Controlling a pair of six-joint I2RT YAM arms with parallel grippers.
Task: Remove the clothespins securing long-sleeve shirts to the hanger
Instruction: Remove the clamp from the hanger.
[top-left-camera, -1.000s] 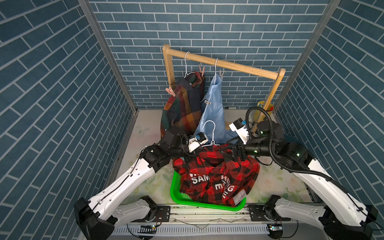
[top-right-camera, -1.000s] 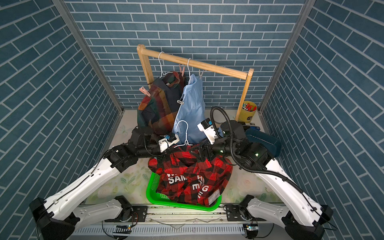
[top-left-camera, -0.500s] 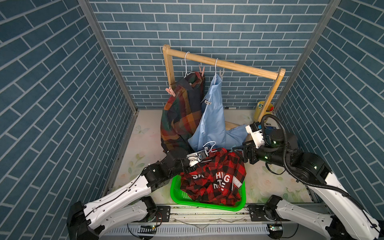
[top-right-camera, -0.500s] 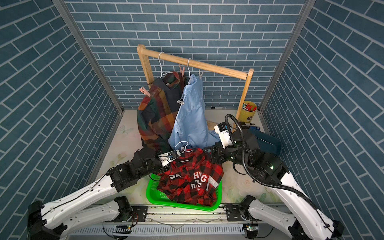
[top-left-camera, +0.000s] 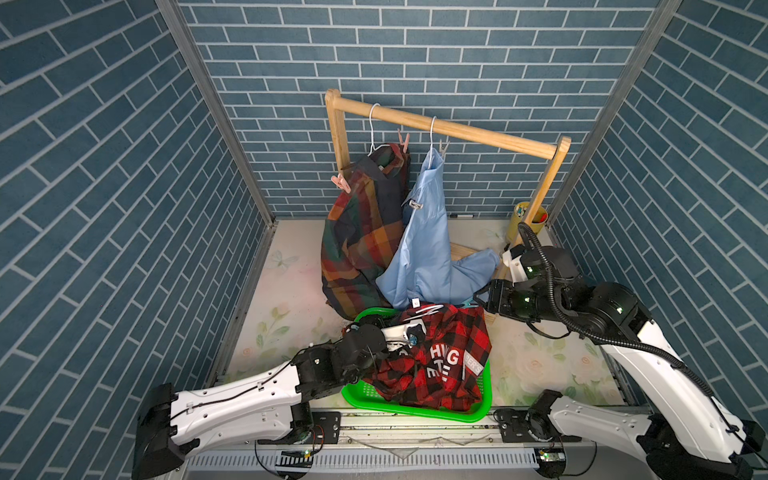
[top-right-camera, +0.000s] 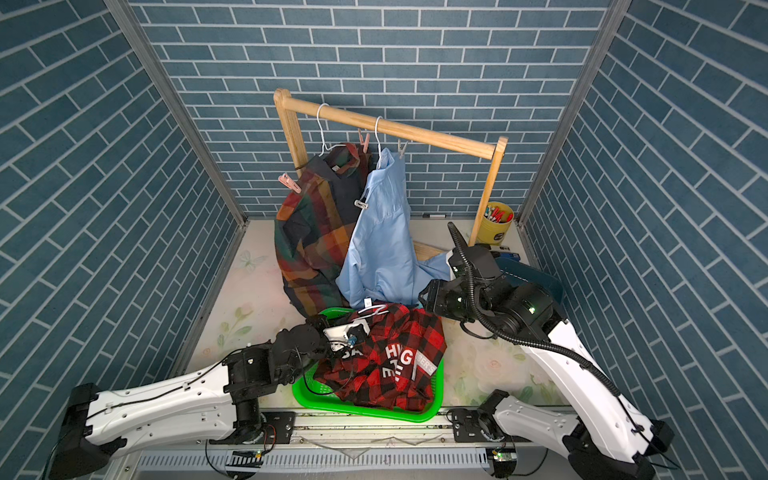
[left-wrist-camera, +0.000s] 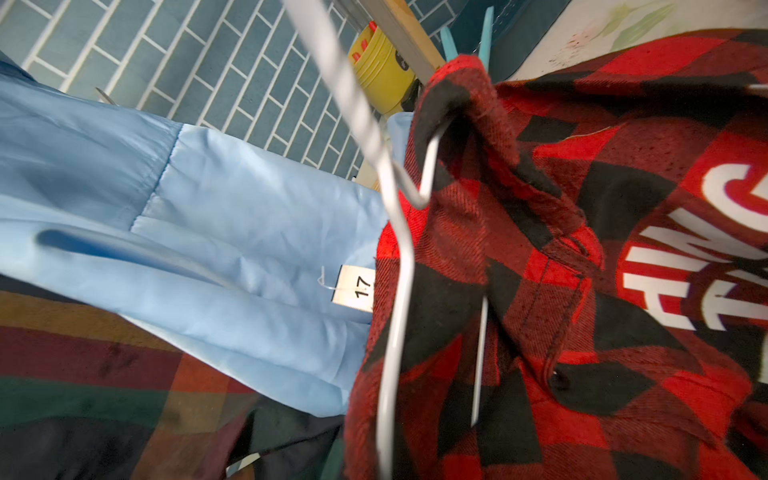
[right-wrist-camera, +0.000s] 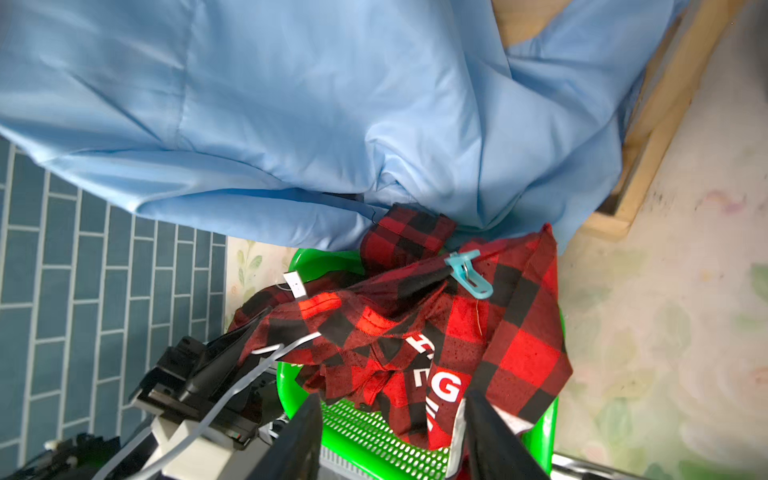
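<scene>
Both arms reach low to the red shirt (top-left-camera: 453, 332) in the basket (top-left-camera: 415, 409).
Left gripper (right-wrist-camera: 245, 332) pinches the hanger (left-wrist-camera: 399, 291), tips under cloth; right gripper (right-wrist-camera: 392, 395) spread, empty, facing teal pin (right-wrist-camera: 469, 274).

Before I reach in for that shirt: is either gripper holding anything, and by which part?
The left gripper is shut on the white wire hanger of the red check shirt, apparently below its twisted neck. The right gripper is open and empty.
</scene>
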